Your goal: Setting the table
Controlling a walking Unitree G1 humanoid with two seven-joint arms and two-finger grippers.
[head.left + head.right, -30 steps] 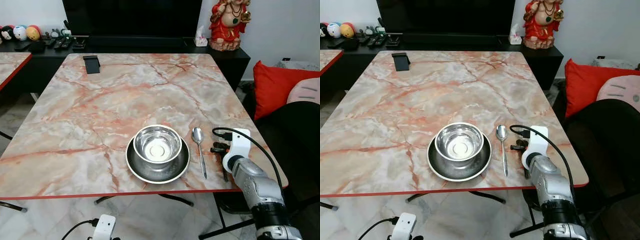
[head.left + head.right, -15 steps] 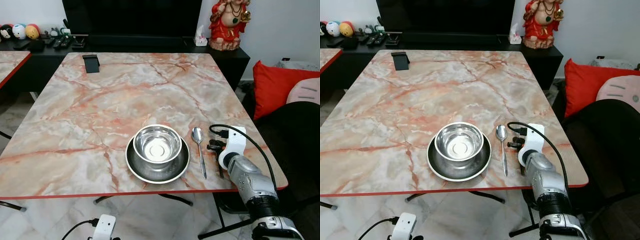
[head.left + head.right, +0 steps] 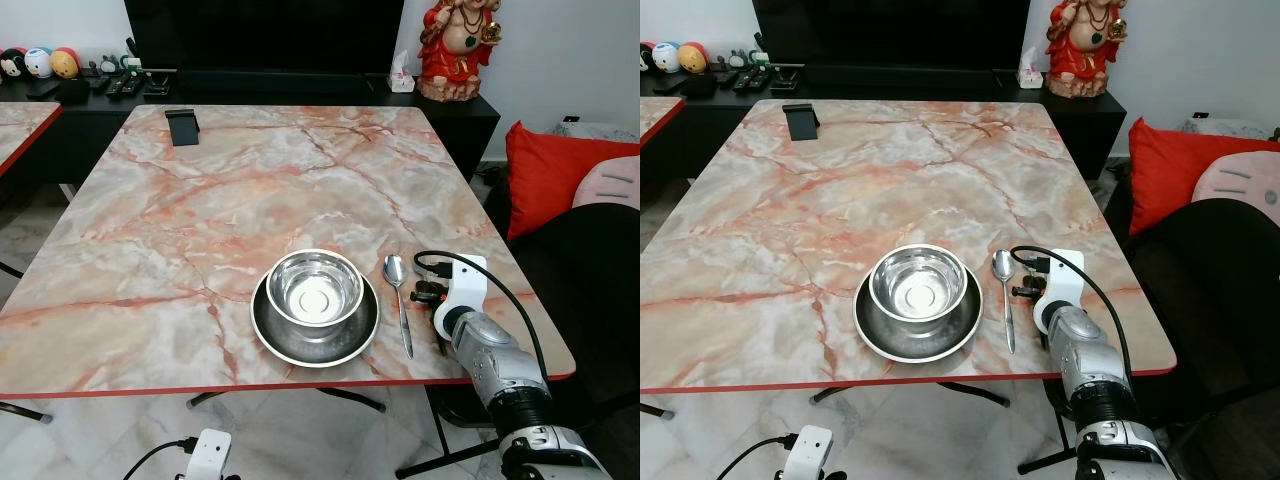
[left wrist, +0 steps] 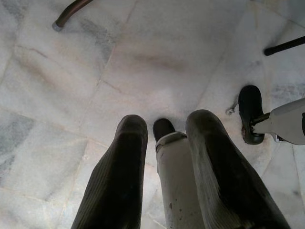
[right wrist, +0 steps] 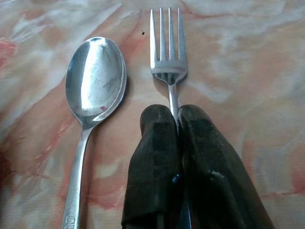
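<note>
Fork (image 5: 169, 71) held in my right gripper (image 5: 175, 125), fingers pinched shut on its handle, tines pointing far along the marble table (image 3: 200, 220). It lies low over the table just right of the spoon (image 5: 93, 95), the two long axes near parallel. Steel bowl (image 3: 314, 288) sits in its plate (image 3: 275, 340), left of the spoon. Fork's handle runs back under my fingers, toward the near edge. Right arm is the nearer one. Left gripper (image 4: 167, 138) hangs idle over the floor, fingers apart, holding nothing.
</note>
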